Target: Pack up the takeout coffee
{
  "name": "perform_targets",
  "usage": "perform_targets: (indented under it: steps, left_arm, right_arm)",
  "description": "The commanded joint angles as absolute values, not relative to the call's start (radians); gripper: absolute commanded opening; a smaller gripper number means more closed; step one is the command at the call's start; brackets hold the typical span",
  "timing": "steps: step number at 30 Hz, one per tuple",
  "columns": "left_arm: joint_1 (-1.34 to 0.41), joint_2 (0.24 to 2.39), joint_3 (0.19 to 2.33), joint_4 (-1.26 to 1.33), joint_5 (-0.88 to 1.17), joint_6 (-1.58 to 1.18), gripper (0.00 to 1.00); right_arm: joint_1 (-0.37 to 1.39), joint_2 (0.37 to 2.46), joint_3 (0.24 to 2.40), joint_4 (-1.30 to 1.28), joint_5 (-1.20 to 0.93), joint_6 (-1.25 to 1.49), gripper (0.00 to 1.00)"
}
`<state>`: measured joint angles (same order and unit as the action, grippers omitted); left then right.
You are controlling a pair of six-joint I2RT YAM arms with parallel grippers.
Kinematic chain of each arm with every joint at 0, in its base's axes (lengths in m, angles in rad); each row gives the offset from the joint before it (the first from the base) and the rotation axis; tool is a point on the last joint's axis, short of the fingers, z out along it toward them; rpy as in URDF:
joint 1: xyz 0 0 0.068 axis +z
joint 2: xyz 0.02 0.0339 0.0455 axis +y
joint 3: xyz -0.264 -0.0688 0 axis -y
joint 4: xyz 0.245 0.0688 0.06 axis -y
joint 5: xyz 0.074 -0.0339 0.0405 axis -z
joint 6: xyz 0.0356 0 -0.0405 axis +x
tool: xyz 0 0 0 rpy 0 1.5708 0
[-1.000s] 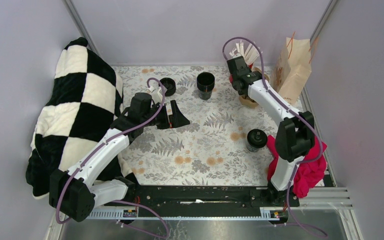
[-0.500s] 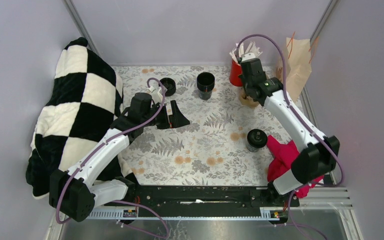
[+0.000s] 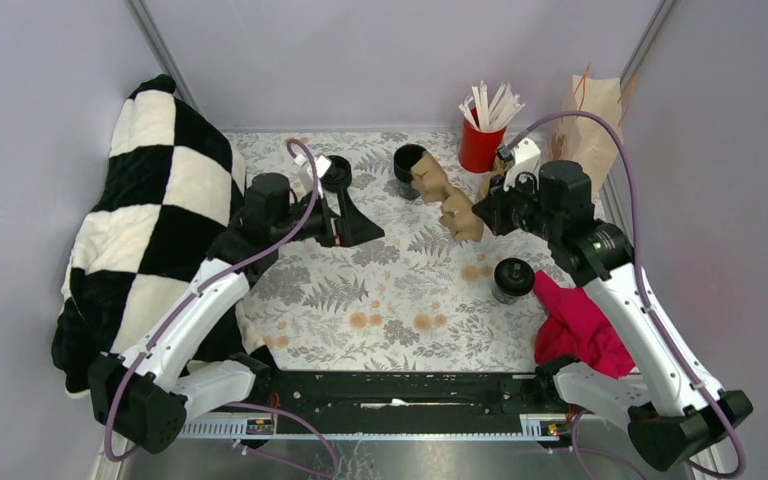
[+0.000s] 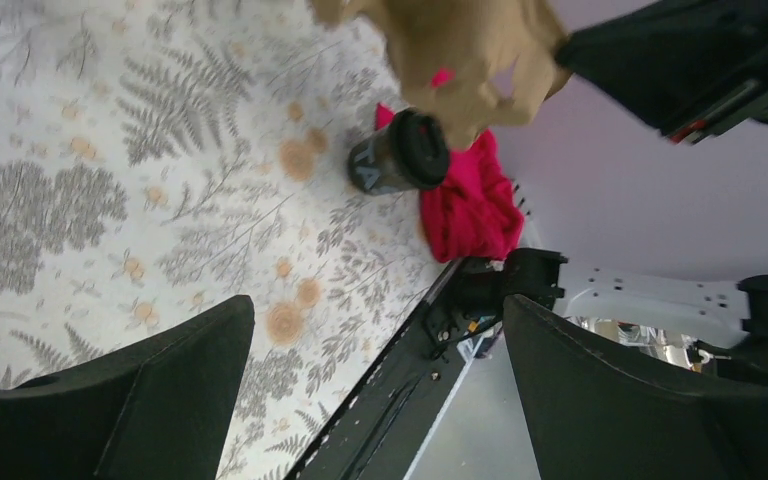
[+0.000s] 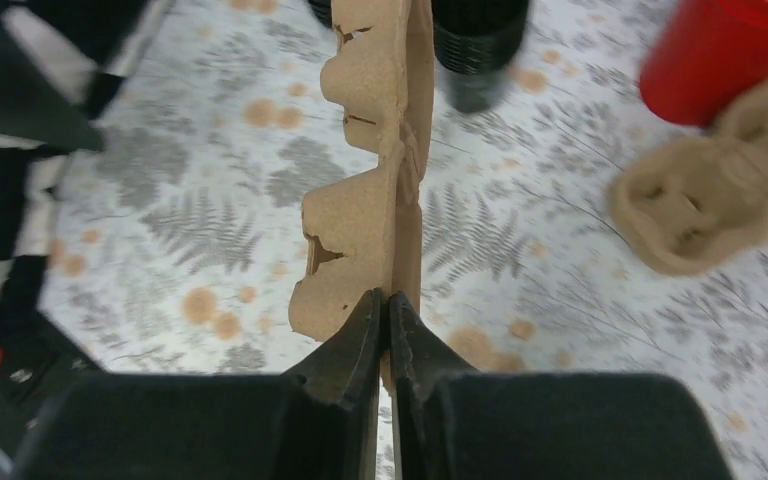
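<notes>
One thin pinch is all that carries the cup carrier (image 3: 447,200): the right gripper (image 5: 388,305) is closed tight on its edge, and the moulded pulp hangs out over the table (image 3: 400,300) toward the open cup (image 3: 407,160). I judge that this hold could slip or tear the pulp, and a swing could knock the open cup over. From above the two overlap, and I cannot tell whether they touch.

The takeout coffee (image 3: 512,279), lid on, stands upright on the right side of the table, just beside the pink cloth (image 3: 580,320) and well apart from the paper bag (image 3: 590,130) in the far right corner. Lowering the carrier carelessly could tip it too.

The left gripper (image 3: 353,222) is spread wide with nothing in it, near the loose lid (image 3: 337,172).

Count:
- two black cups, one lidded and one open
- one loose lid
- two carriers, one held and a second carrier (image 5: 695,200) lying by the red cup (image 3: 480,148)
- one red cup, holding sticks (image 3: 490,103)
- one bag
- one cloth
- one checked blanket (image 3: 150,200)
</notes>
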<state>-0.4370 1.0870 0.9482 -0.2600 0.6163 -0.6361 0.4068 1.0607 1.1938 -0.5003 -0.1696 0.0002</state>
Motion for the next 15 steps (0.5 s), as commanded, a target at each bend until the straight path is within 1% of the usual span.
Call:
perform_targets:
  steps: [1, 6, 10, 13, 15]
  left_arm:
    - [-0.414, 1.059, 1.09, -0.208, 0.696, -0.596, 0.98]
    - [-0.356, 1.043, 1.234, -0.349, 0.642, -0.483, 0.96]
    - [-0.319, 1.049, 1.36, -0.469, 0.584, -0.397, 0.94]
    - [-0.319, 1.061, 1.401, -0.523, 0.623, -0.358, 0.93]
    - [-0.317, 1.07, 1.397, -0.547, 0.694, -0.333, 0.92]
  right_arm:
    - [0.408, 0.996, 1.184, -0.398, -0.444, 0.045, 0.0]
    - [0.409, 0.965, 1.108, -0.266, -0.709, 0.101, 0.0]
    - [0.409, 0.969, 1.071, -0.208, -0.862, 0.063, 0.0]
    - [0.408, 0.97, 1.065, -0.225, -0.922, -0.06, 0.0]
    - [0.409, 0.987, 1.079, -0.252, -0.959, -0.124, 0.0]
